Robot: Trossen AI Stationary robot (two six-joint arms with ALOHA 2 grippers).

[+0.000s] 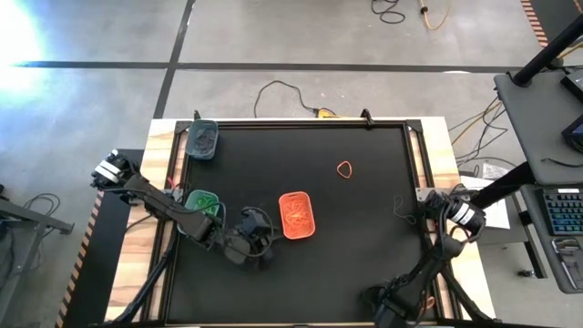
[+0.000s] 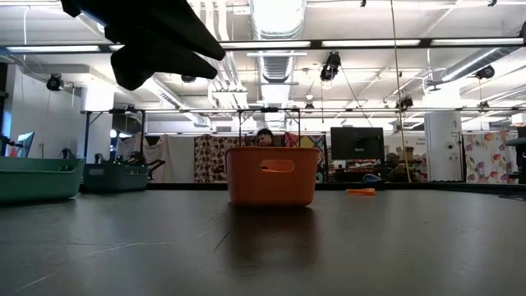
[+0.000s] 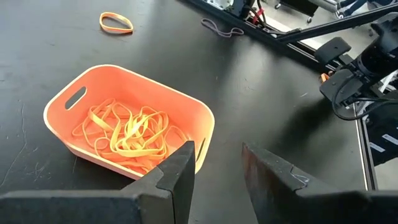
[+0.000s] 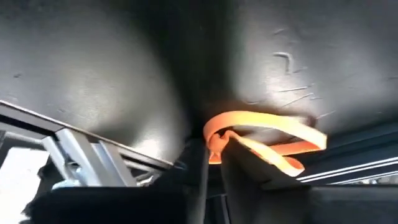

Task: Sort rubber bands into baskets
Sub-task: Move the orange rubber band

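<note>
The orange basket point(image 1: 298, 215) holds several orange rubber bands point(image 3: 127, 132). The light teal-green basket point(image 1: 202, 202) and the dark grey-teal basket point(image 1: 202, 139) stand to its left. My left gripper point(image 3: 217, 165) is open and empty, just left of the orange basket point(image 3: 124, 118) and a little above the table. My right gripper point(image 4: 214, 155) is low at the table's near right edge, shut on an orange rubber band point(image 4: 264, 138). One orange band point(image 1: 344, 169) lies flat on the mat at the far right; it also shows in the left wrist view point(image 3: 115, 23). My right gripper pinches the orange rubber band by one end of its loop point(image 4: 216, 142) between its two fingertips. The rest of the loop point(image 4: 280, 134) sticks out past the fingers, flattened and slack, close over the black mat. I cannot tell whether it touches the mat.
A dark band point(image 1: 401, 208) lies on the mat near the right arm's base. The table's metal rail point(image 4: 81, 155) runs close by my right gripper. The black mat between the orange basket and the right edge holds an orange band and the dark band. Cables lie on the floor beyond the table.
</note>
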